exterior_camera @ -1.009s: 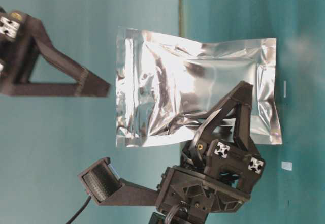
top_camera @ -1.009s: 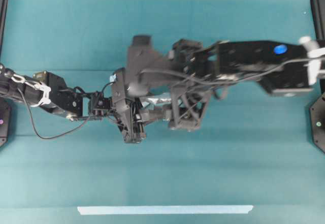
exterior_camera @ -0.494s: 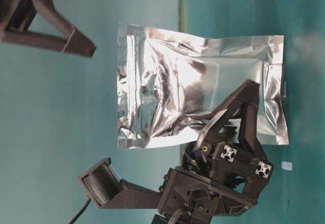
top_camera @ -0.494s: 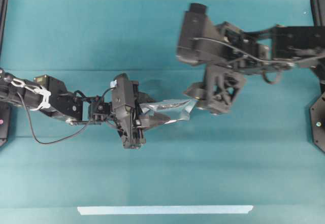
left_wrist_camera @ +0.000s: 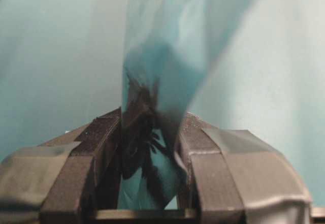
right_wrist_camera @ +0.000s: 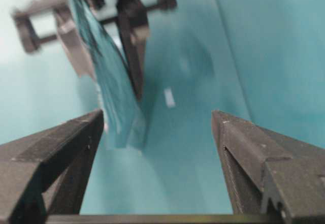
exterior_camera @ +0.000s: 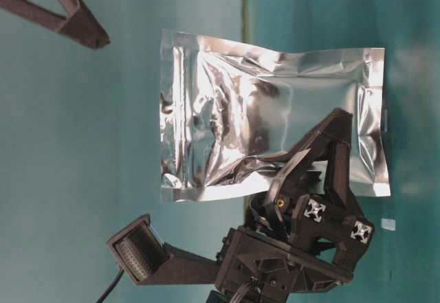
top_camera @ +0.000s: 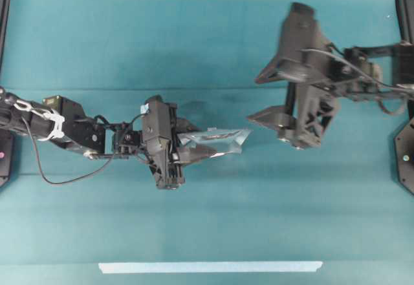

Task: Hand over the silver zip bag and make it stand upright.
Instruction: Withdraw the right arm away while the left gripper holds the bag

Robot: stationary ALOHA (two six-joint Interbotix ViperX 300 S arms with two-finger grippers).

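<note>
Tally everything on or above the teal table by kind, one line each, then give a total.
Silver bags: 1, the bag, held in the left pincer
Pincers: 2, the left one, and the right pincer open and apart from the bag
Tape pieces: 3, the long strip and two small white scraps
Total: 6

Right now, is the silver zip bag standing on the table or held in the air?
Standing on the table: the left gripper clamps the silver zip bag; the open right gripper is apart.
</note>
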